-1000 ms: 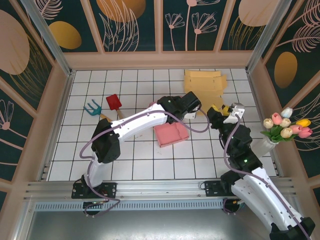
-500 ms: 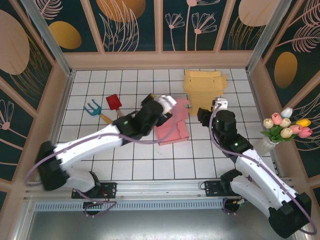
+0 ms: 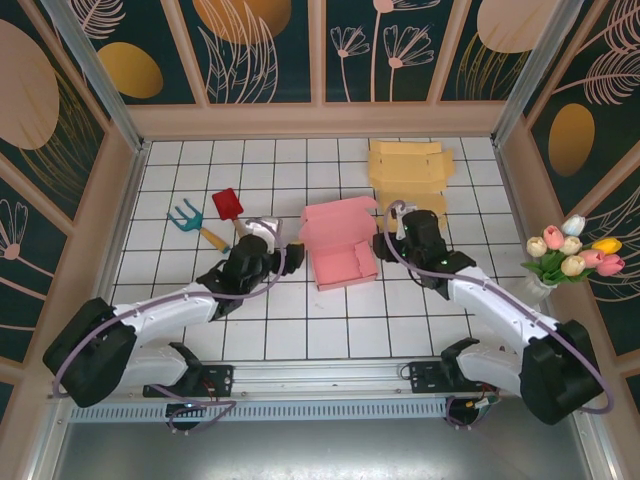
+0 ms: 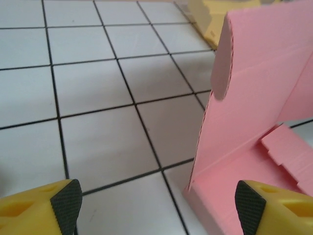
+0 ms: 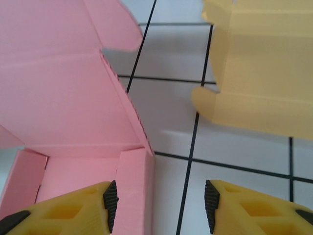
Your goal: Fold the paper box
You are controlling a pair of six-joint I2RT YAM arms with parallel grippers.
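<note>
My left gripper (image 4: 157, 200) has pulled back leftward off the pink paper box (image 3: 342, 264), jaws spread, empty. The box sits mid-tabletop (image 3: 300, 322), lid (image 3: 335, 220) upright. Right gripper (image 5: 159, 198) hovers just right of and above its right wall, jaws apart. Next, I judge: close the lid.

**Two white-and-black arms with yellow-fingered grippers**

The left arm (image 3: 165, 308) and right arm (image 3: 492, 302) are built from smooth white shells linked by rounded black joint housings, and each is carried on a black base bracket (image 3: 190, 381). A thin purple cable (image 3: 382, 240) is looped loosely along each arm. The left gripper (image 4: 157, 203) and right gripper (image 5: 160, 204) are fitted with yellow fingers (image 4: 29, 210), moulded with hollow cut-outs and tipped with black, finely textured pads (image 5: 111, 200).
</note>
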